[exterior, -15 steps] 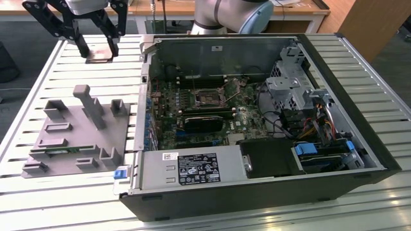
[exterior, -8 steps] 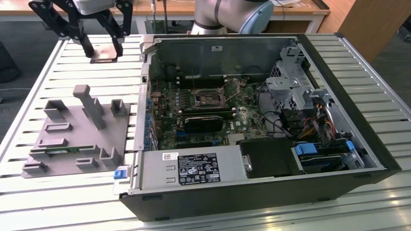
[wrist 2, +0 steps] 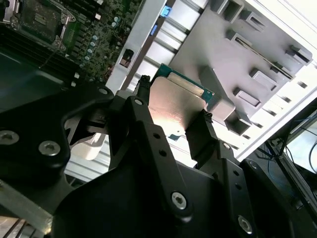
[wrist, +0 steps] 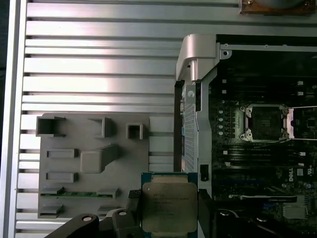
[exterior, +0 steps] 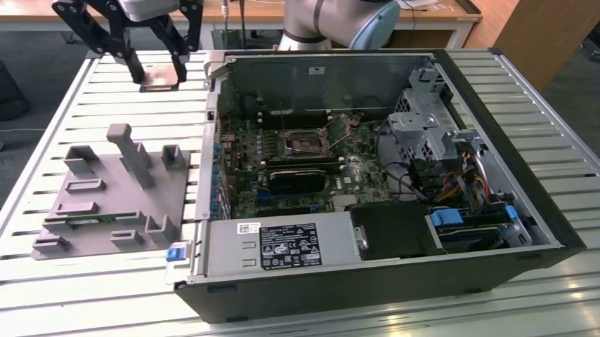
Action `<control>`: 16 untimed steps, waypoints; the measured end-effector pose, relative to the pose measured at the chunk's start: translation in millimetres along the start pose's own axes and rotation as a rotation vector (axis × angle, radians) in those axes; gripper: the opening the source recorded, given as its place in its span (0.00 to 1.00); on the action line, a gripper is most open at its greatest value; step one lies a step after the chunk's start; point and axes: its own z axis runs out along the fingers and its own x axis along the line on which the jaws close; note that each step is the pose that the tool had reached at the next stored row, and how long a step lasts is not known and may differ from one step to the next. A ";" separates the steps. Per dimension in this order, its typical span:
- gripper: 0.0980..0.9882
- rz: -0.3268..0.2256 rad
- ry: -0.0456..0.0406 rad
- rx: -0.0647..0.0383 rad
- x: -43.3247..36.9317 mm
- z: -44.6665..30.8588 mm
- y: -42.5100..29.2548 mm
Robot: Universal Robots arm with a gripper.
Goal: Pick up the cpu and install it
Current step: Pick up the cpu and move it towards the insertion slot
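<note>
The cpu [wrist: 168, 206], a flat square chip with a silver-grey metal top and green rim, sits clamped between my gripper's [wrist: 168, 209] black fingers [wrist: 132, 201]. In the second wrist view the cpu [wrist 2: 173, 101] is held by two opposite edges in the gripper [wrist 2: 174, 99]. The exterior view has the gripper [exterior: 159, 76] with the cpu [exterior: 159, 78] raised over the slatted table, left of the open computer case's far corner. The motherboard's empty cpu socket [exterior: 305, 142] lies inside the case, apart from the gripper, and shows in both wrist views [wrist: 265, 121] [wrist 2: 42, 17].
The open computer case [exterior: 216, 140] has metal walls, a drive cage [exterior: 422, 119] and cables [exterior: 440, 182]. A grey parts fixture [exterior: 112, 196] with raised holders stands on the slatted table [exterior: 56, 281] beside the case, with a green memory stick [wrist: 79, 193] in it.
</note>
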 end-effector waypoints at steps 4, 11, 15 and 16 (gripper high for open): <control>0.50 0.000 0.0000 0.000 -4.4 0.0 0.1; 0.50 0.000 0.0001 0.000 -12.3 0.1 0.7; 0.50 0.000 0.0000 0.000 -23.5 0.4 3.0; 0.50 0.000 0.0000 0.000 -24.8 0.4 3.7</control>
